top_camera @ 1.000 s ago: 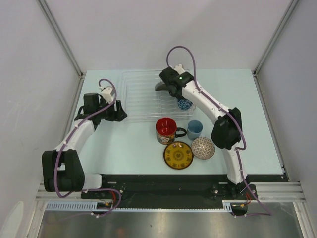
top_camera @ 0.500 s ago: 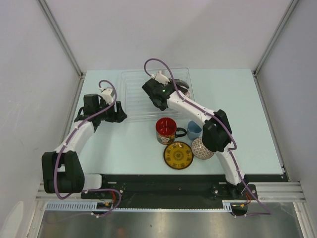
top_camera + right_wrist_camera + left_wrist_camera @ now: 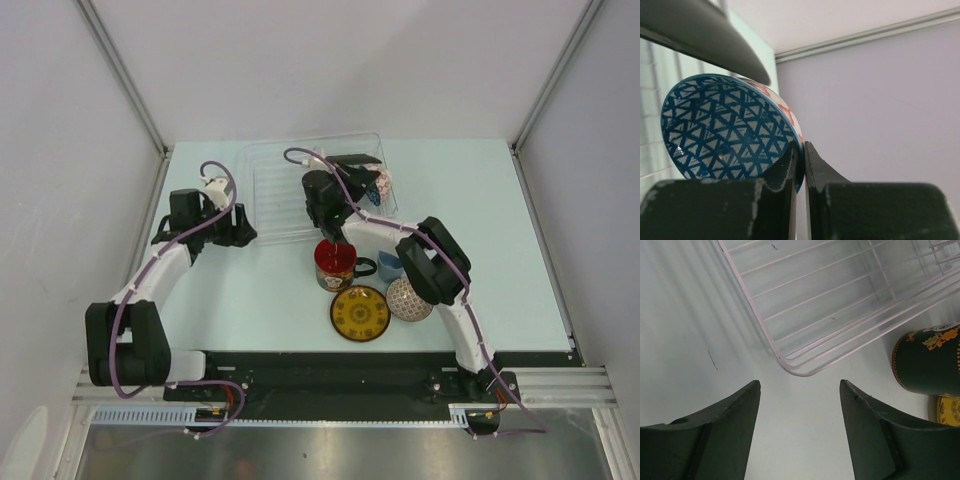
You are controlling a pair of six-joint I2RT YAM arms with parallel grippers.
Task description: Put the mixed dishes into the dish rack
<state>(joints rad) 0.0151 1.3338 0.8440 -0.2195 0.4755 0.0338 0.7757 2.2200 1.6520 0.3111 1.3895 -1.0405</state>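
Right gripper (image 3: 801, 150) is clamped on the rim of a bowl (image 3: 725, 130), tilted over the rack's (image 3: 275, 200) right end. Left gripper (image 3: 800, 390) gapes empty beside the rack. On the table (image 3: 500, 220): one mug (image 3: 335, 258), one cup (image 3: 391, 266), one saucer (image 3: 360, 313), one other bowl (image 3: 408, 299).

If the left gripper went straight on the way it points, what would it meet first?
Probably the rounded corner of the dish rack, straight ahead of the open left gripper; the mug sits off to one side. Depth is uncertain.

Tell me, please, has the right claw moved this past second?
Yes. The right claw, shut on the bowl, went from the near right corner of the dish rack farther back along that end.
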